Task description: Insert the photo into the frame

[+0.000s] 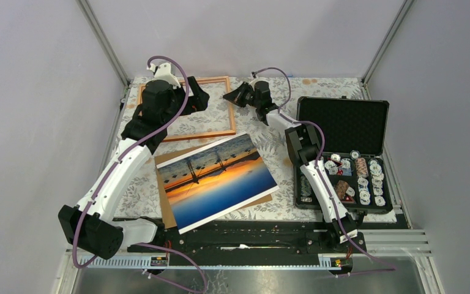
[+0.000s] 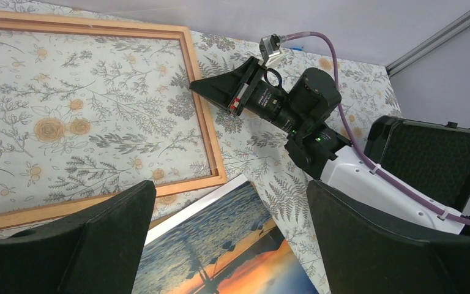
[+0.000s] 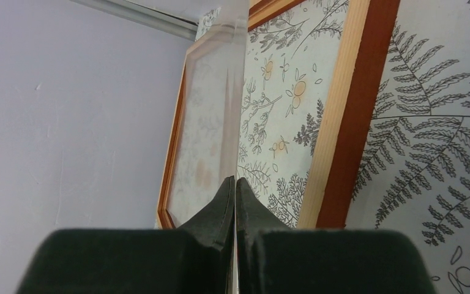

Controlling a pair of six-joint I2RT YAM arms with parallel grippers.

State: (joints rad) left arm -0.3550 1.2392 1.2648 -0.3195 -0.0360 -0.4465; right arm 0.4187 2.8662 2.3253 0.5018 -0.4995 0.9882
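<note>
The photo (image 1: 217, 180) lies face up at the table's middle front, on a brown backing board (image 1: 165, 205). Its corner shows in the left wrist view (image 2: 220, 245). The orange-brown frame (image 1: 199, 135) lies flat at the back left and also shows in the left wrist view (image 2: 205, 122). My left gripper (image 1: 197, 101) hovers over the frame's right part, open and empty (image 2: 229, 191). My right gripper (image 1: 235, 96) is at the frame's right side bar. It is shut (image 3: 235, 179) on the edge of a clear pane (image 3: 220, 92), seen edge-on over the frame (image 3: 343, 122).
An open black case of chips (image 1: 343, 153) stands at the right, also visible in the left wrist view (image 2: 434, 153). A floral cloth (image 1: 269, 138) covers the table. Grey walls with metal posts close in the back and sides.
</note>
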